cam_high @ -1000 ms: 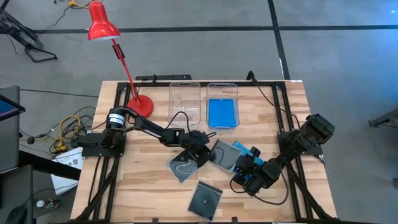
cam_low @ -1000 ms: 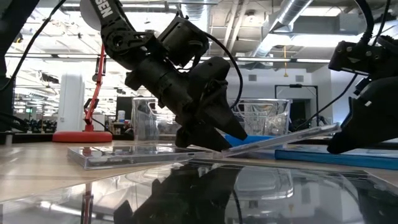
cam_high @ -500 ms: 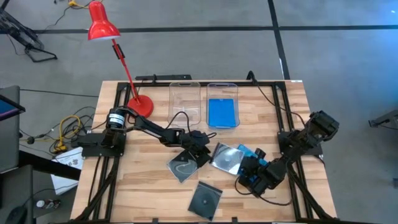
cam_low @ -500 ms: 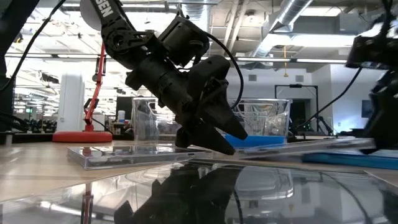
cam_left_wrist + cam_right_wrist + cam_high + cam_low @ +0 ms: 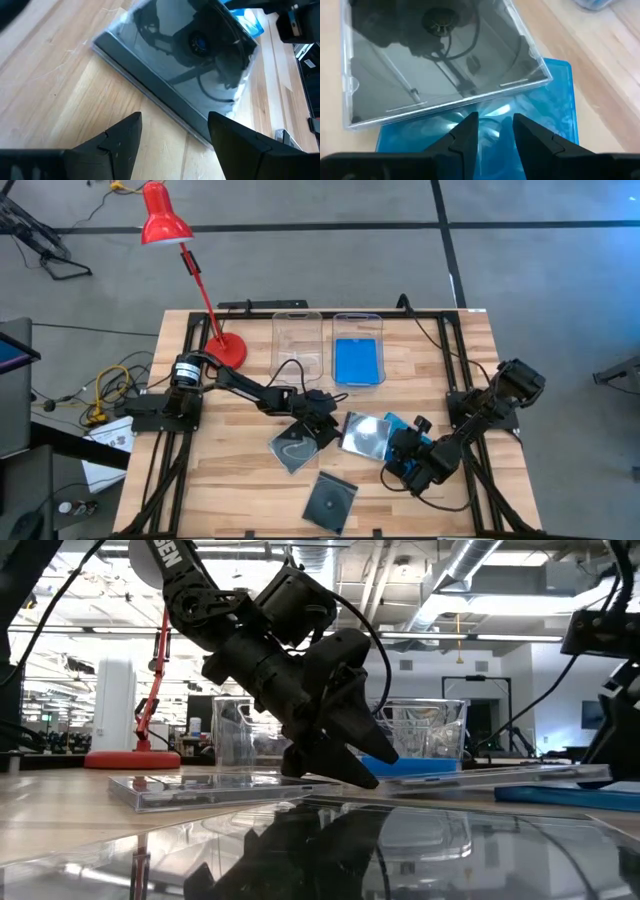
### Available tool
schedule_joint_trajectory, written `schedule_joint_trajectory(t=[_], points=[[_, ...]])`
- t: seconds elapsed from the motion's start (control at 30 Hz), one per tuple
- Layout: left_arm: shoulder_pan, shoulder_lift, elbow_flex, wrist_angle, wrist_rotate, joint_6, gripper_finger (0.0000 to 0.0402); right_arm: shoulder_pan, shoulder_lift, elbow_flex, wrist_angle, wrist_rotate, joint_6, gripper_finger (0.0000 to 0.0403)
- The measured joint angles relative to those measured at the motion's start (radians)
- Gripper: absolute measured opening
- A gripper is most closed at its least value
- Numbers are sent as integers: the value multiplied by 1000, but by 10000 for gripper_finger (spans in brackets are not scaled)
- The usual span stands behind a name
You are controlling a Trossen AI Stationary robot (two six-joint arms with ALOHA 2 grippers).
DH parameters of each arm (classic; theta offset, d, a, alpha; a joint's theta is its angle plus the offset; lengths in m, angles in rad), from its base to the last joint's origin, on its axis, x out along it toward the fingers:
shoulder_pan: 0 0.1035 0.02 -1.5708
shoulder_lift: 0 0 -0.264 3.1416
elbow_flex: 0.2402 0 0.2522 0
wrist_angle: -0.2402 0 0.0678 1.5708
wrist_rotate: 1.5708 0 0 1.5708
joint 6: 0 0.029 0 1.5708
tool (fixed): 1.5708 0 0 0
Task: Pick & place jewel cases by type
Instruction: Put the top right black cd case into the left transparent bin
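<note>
A clear jewel case with a disc [image 5: 362,435] lies mid-table, its right part resting on a blue jewel case [image 5: 402,423]; both also show in the right wrist view, the clear case [image 5: 435,65] on top of the blue one [image 5: 540,120]. My left gripper [image 5: 325,425] is part open, its fingers pointing down just left of the clear case [image 5: 185,55]. My right gripper [image 5: 400,450] points slantwise at the blue case's uncovered part with a narrow gap [image 5: 492,120]. A second clear case [image 5: 292,448] and a dark case [image 5: 330,500] lie flat on the table. My left gripper's open fingers [image 5: 225,135] stand at the clear case's left edge [image 5: 200,132]; I cannot tell whether they touch it. My right gripper's fingertips [image 5: 470,125] hover over the blue case's uncovered part; I cannot tell whether they touch it.
Two clear bins stand at the back: the left one [image 5: 298,330] holds nothing, the right one [image 5: 358,320] holds a blue case [image 5: 358,362]. A red lamp's base [image 5: 226,350] stands at the back left. Bare wood lies along the near edge.
My right gripper has drawn back toward the table's right edge. The clear case's right end, raised a second ago, has come down and now lies almost level on the blue case. Its left end stayed by my left gripper.
</note>
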Motion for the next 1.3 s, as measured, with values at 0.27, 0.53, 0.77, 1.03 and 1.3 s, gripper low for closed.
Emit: schedule_joint_trajectory(t=[0.27,0.53,0.77,1.03,1.3], points=[[0,0,0,0,0,-31,226,-29,1,-2,33,5,-53,118],[4,0,55,-118,9,-130,226,-47,1,-2,105,5,-119,118],[15,1,139,-288,106,-250,226,-66,2,-2,160,2,-183,118],[15,4,167,-296,75,-414,226,-65,2,-2,163,7,-189,118],[15,4,167,-256,50,-585,226,-64,3,-2,175,25,-203,118]])
